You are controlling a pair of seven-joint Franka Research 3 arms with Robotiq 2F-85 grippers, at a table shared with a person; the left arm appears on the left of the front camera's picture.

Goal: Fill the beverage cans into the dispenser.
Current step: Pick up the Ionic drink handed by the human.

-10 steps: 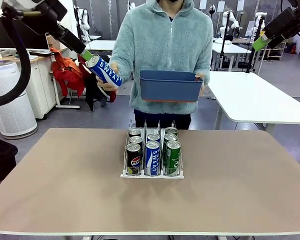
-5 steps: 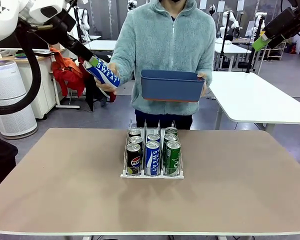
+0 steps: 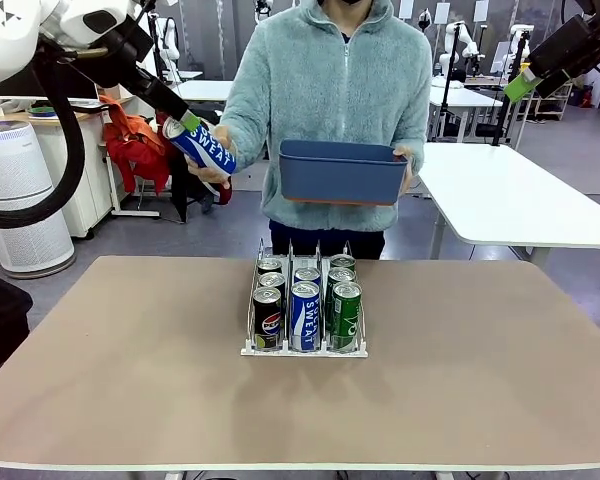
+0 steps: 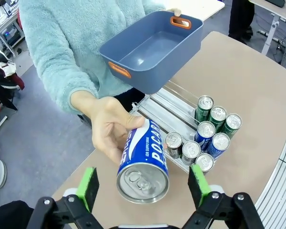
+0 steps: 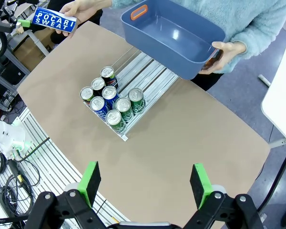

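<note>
Standing at the far side of the bench (image 3: 130, 380), a person is seen holding a blue can (image 3: 202, 146) lettered "SWEAT" in one hand (image 4: 107, 126), tilted, with its silver top toward the left gripper (image 3: 185, 122). The other hand (image 5: 223, 49) supports a blue bin (image 3: 340, 175) at chest height. In the left wrist view the left gripper's jaws are spread wide and nothing is gripped; the can top lies between the green pads (image 4: 89, 183), with a gap on each side. The right gripper (image 3: 520, 85) is held high off the bench's right side, jaws likewise wide apart and empty in its wrist view. The dispenser (image 3: 305, 351) is placed mid-bench, well below the held can. Eight cans (image 3: 305, 312) are counted upright in it: three black in the left lane, the front one Pepsi, two blue in the middle, three green in the right.
</note>
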